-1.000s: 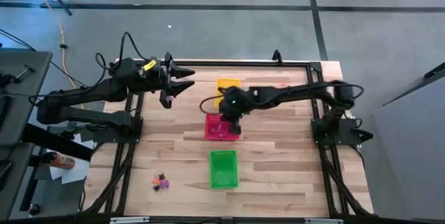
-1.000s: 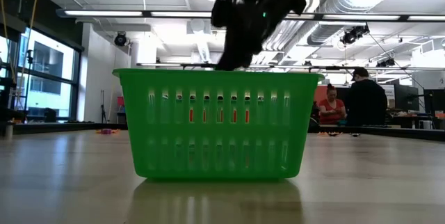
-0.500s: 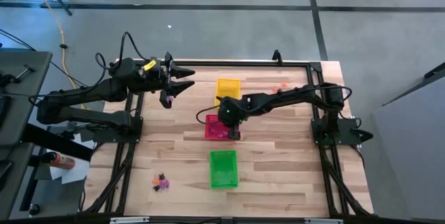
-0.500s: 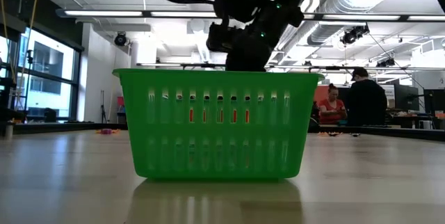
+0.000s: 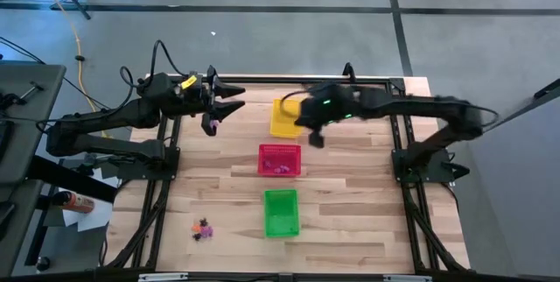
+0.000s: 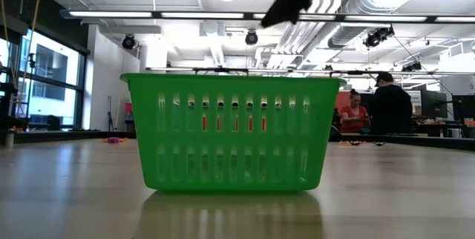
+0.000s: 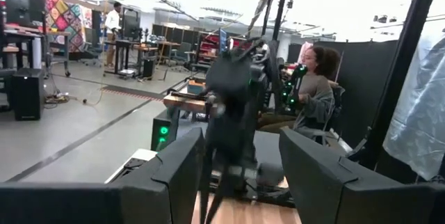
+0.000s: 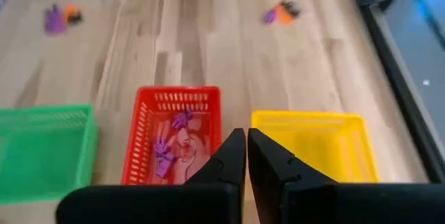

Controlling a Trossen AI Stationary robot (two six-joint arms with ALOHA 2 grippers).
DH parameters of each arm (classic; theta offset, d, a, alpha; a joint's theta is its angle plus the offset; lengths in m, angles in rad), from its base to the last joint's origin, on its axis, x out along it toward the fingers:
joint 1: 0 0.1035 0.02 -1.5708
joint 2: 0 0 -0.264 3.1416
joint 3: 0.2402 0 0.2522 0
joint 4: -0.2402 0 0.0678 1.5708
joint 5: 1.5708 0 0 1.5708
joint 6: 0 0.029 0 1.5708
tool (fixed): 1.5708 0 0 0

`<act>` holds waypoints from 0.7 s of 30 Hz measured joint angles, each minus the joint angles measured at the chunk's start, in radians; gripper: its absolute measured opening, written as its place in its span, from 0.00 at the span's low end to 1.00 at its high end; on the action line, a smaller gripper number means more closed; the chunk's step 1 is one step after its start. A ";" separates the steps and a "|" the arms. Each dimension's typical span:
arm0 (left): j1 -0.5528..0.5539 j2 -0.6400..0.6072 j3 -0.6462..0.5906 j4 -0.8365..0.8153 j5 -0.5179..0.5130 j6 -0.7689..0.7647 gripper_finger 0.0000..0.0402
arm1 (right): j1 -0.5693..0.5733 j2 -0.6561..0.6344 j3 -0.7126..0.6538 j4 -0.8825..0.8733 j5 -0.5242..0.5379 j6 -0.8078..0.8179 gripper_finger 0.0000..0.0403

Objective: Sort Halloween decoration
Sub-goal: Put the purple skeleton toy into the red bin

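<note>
Halloween decoration [image 8: 170, 147] shows in three places. Several purple-pink trinkets lie inside the red basket [image 8: 142, 123], the middle one of a row with the yellow basket [image 8: 348, 123] on one side and the green basket [image 8: 42, 116] on the other. Lined up like that, each basket can take one colour, and red looks to be the purple one. A small unsorted cluster [image 5: 203, 228] of orange, purple and black pieces sits on the desk [image 5: 350, 212] beside the green basket, towards the left arm's side. In the right wrist view two little purple-and-orange heaps, one [image 8: 281, 12] and another [image 8: 59, 17], lie well apart from the baskets.

Right end effector [image 5: 315, 135] hangs above the desk just beside the yellow basket, fingers clenched with nothing visible between them — probably between picks. Yellow and green baskets look empty, so sorting seems only begun.

Left end effector [image 5: 229, 100] waits at the desk's far corner, jaws apart and holding nothing — well clear of the right arm's path.
</note>
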 joint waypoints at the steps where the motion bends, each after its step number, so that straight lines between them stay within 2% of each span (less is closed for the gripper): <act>1: 0.000 0.000 0.000 -0.001 -0.004 0.000 0.44 | -0.008 -0.049 -0.030 0.010 0.000 0.017 0.03; 7: 0.000 0.001 0.000 -0.018 -0.021 -0.002 0.44 | -0.026 -0.335 -0.290 0.257 0.004 0.153 0.03; 11: 0.000 0.001 0.000 -0.041 -0.044 -0.002 0.44 | -0.016 -0.463 -0.483 0.603 -0.007 0.296 0.03; 15: 0.000 0.007 0.000 -0.062 -0.044 -0.002 0.44 | 0.005 -0.492 -0.583 0.910 -0.015 0.362 0.03; 21: 0.000 0.010 0.000 -0.085 -0.044 -0.002 0.44 | 0.014 -0.473 -0.563 0.913 -0.015 0.332 0.03</act>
